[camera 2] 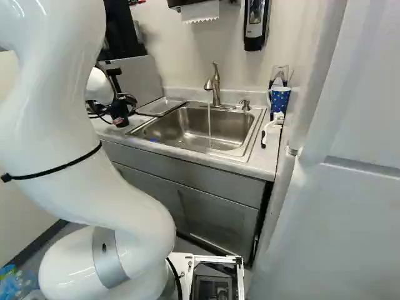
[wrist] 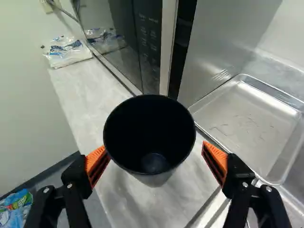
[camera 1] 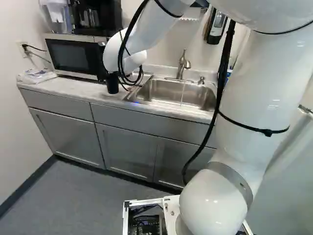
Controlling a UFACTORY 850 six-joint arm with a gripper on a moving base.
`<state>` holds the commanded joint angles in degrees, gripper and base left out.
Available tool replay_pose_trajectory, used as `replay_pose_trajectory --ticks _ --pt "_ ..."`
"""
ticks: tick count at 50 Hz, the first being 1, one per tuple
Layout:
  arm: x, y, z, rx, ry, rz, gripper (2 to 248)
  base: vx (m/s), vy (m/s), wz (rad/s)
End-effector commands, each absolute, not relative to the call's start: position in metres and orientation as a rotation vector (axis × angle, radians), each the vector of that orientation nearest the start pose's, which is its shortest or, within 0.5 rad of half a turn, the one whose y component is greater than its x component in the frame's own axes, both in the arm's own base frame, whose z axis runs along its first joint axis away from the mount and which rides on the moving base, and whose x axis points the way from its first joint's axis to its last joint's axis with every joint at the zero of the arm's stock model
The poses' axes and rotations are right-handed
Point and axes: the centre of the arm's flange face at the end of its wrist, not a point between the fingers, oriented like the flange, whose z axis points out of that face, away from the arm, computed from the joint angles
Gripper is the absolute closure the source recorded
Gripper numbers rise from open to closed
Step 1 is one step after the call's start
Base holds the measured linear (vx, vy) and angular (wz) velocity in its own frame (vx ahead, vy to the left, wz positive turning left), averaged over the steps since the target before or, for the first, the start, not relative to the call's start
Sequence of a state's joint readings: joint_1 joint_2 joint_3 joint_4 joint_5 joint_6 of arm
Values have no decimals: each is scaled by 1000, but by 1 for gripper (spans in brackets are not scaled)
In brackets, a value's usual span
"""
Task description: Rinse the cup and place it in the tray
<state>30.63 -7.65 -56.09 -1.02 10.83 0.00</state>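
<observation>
Black and upright, the cup point(wrist: 149, 118) is set between the spread jaws of the gripper point(wrist: 155, 151), likely so it can be squeezed.

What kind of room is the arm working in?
Likely a small office kitchenette or break room: a stainless steel sink with a curved metal faucet running water, a silver-and-black microwave on the pale marbled counter, and grey flat-panel cabinets beneath.

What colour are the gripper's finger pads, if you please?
The pads are orange; the wrist view shows them best.
</observation>
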Motion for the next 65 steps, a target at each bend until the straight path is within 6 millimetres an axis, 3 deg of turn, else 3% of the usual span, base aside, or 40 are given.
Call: replay_pose_trajectory --ticks 58,65 --pt "465 285 491 -2288 -671 -1543 3 0 0 0" --pt "464 286 494 -2259 -665 -1574 3 0 0 0"
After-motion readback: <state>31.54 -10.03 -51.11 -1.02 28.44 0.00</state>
